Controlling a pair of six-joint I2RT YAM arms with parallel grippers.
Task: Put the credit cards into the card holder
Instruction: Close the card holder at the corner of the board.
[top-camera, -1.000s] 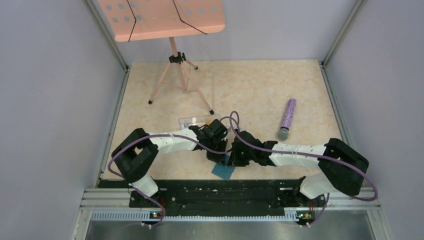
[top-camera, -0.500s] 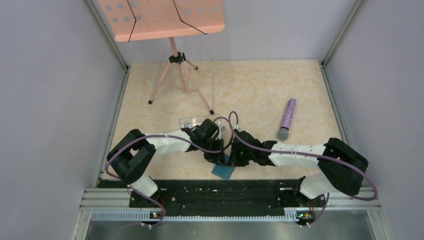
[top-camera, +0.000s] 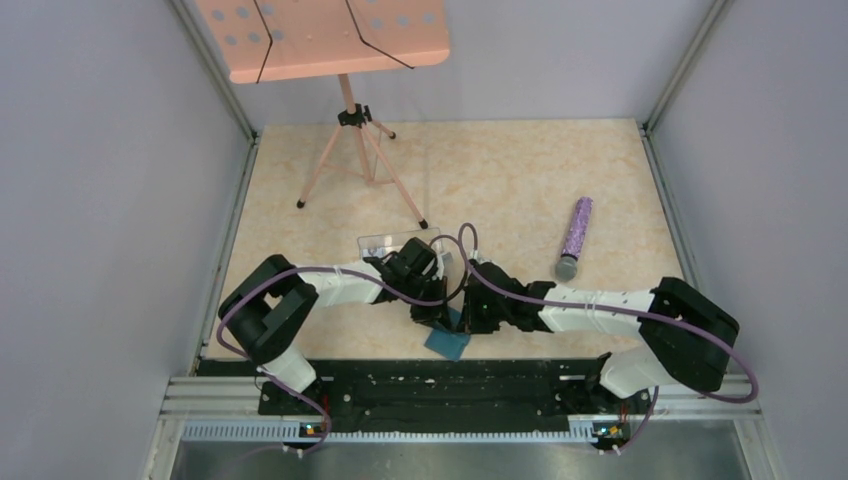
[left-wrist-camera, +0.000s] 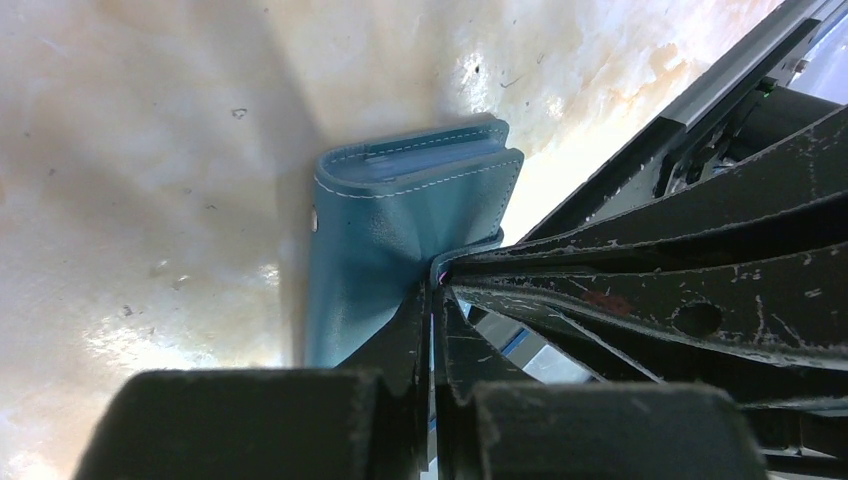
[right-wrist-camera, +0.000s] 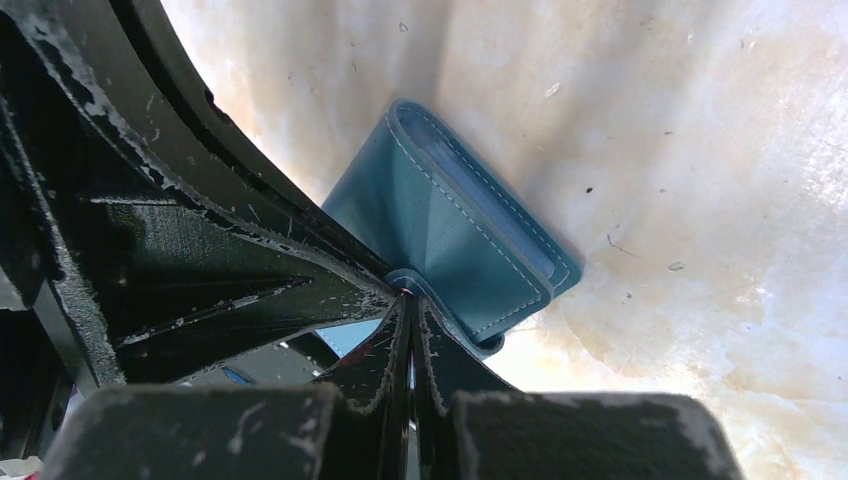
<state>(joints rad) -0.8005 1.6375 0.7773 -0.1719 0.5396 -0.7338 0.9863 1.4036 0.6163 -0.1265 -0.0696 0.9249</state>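
Observation:
The teal card holder (top-camera: 447, 343) lies folded on the table near its front edge. It shows in the left wrist view (left-wrist-camera: 385, 225) and the right wrist view (right-wrist-camera: 450, 225), with lighter blue slots between its covers. My left gripper (top-camera: 431, 317) (left-wrist-camera: 437, 288) and right gripper (top-camera: 463, 320) (right-wrist-camera: 405, 298) meet tip to tip at the same edge of the card holder. Each is shut on a thin part of that teal edge. No credit card shows in any view; the arms hide the space around the card holder.
A clear plastic box (top-camera: 393, 242) sits just behind the left wrist. A purple glitter microphone (top-camera: 575, 238) lies to the right. A pink music stand (top-camera: 345, 130) on a tripod stands at the back left. The black rail (top-camera: 430, 372) runs just in front of the card holder.
The left arm's elbow and wrist have shifted slightly to the left. Both grippers stay shut at the card holder, which has not visibly moved.

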